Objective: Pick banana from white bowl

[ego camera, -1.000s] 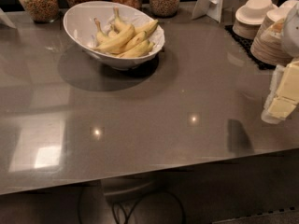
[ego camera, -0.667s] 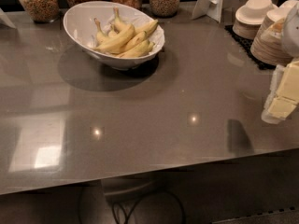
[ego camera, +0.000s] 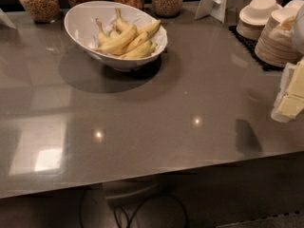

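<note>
Bananas (ego camera: 126, 42) piled loose in white bowl (ego camera: 85, 20) for easy grab; yr gripper (ego camera: 290, 99) sits far R of bowl, pre-approach, open/closed: can't tell.

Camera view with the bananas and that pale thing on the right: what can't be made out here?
- Gripper, camera view: at the right edge above the table, mostly cut off by the frame.
- Bananas: lower ones hidden by the white bowl wall and the upper bananas; no count possible.
- Jars: tops cut off by the upper edge.
- Stack of dishes: partly cut off by the right edge.
</note>
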You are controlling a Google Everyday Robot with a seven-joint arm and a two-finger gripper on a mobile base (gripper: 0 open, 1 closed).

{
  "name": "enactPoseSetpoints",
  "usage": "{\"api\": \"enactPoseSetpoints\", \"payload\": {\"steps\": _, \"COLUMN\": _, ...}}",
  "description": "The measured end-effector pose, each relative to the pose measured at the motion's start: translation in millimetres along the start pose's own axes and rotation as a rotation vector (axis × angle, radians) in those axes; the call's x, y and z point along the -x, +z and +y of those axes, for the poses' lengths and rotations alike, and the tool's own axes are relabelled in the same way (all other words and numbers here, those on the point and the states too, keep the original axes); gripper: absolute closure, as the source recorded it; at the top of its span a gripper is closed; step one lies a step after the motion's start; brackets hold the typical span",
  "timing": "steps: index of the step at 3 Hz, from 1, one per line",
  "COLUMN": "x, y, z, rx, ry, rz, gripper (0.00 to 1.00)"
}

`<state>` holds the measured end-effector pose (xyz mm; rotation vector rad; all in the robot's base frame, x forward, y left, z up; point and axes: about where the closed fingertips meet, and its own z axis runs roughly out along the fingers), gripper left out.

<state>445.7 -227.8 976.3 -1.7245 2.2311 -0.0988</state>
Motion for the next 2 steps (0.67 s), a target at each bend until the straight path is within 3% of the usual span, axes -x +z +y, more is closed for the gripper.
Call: {"api": "enactPoseSetpoints", "payload": {"steps": 2, "x": -8.7, "y": 0.6, "z": -9.6, "rx": 0.000, "ry": 0.000, "rz": 0.000, "gripper": 0.00}}
